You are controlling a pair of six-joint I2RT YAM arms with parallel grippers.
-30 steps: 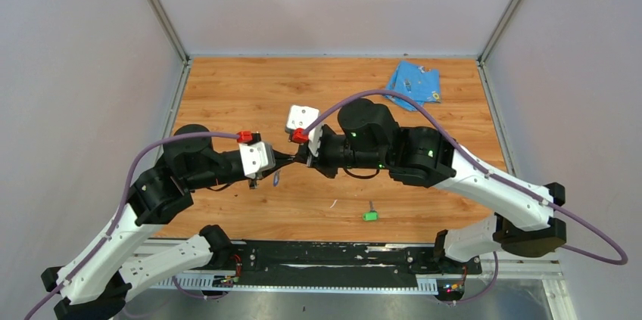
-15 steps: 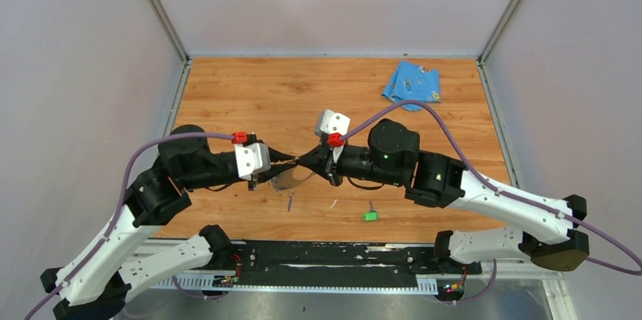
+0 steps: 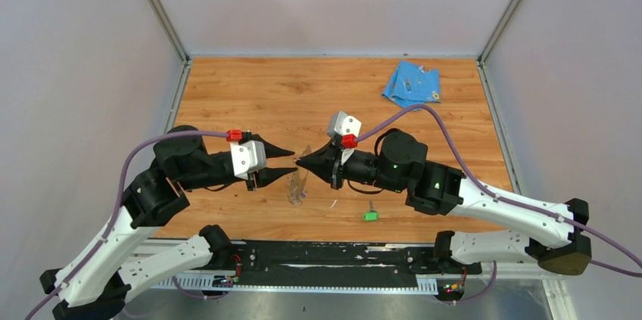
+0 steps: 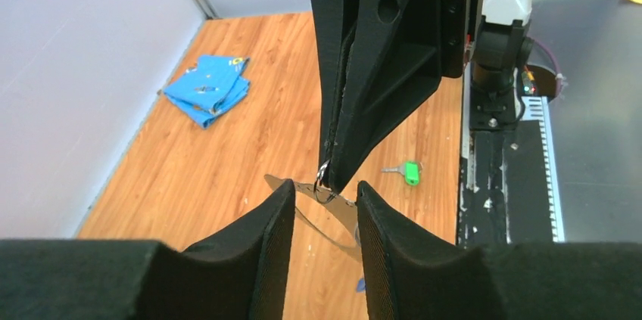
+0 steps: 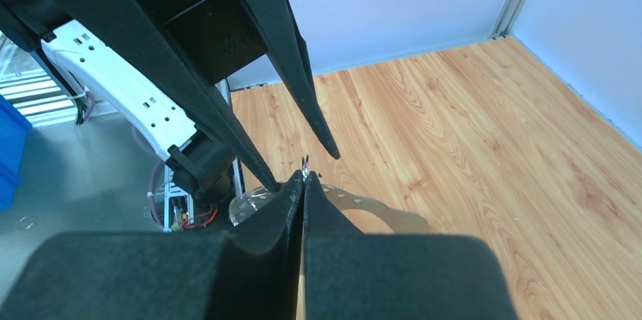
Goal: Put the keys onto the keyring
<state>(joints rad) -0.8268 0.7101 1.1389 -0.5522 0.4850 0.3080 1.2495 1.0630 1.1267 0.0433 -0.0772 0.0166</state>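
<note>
Though clamped before, left end effector [image 3: 293, 163] agape.

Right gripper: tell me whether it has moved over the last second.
Yes. The right gripper has turned, its fingertips staying nearly in place.

Lt-blue cloth [image 3: 412, 84] crumpled at far-right of wood table [image 3: 250, 93].

No legible text or markings
</note>
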